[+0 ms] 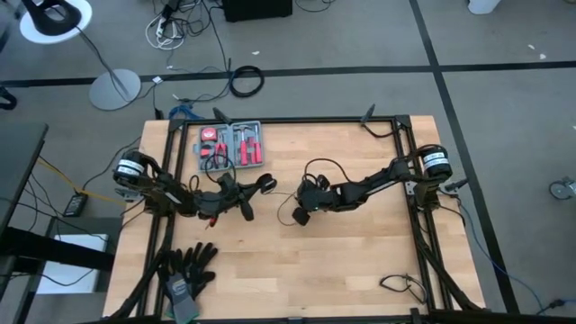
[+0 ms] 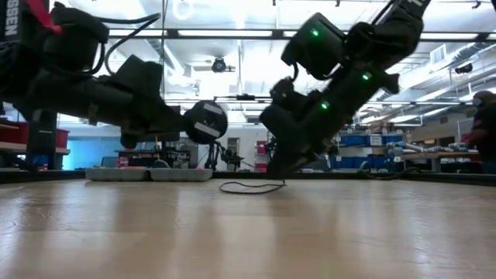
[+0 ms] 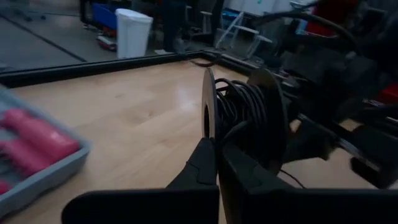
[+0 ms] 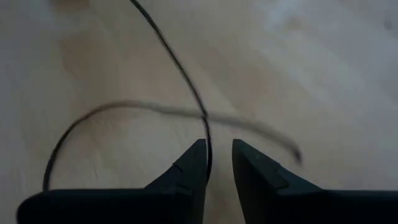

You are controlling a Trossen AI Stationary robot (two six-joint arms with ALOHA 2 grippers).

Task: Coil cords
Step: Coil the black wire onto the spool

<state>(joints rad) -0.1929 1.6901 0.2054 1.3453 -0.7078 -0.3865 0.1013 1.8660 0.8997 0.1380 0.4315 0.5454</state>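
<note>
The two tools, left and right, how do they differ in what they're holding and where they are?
The left tool is shut on a round spool wound with black cord, held above the table; the right tool is slightly open around a single thin strand of the cord. The left tool sits nearer the red tool tray; the right tool points down at mid-table. Both are dark and two-fingered.

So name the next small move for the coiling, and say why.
Probably shut the right tool on the thin wire: it runs between its open fingers just above the table, while the left tool already holds the spool of wound cord.
</note>
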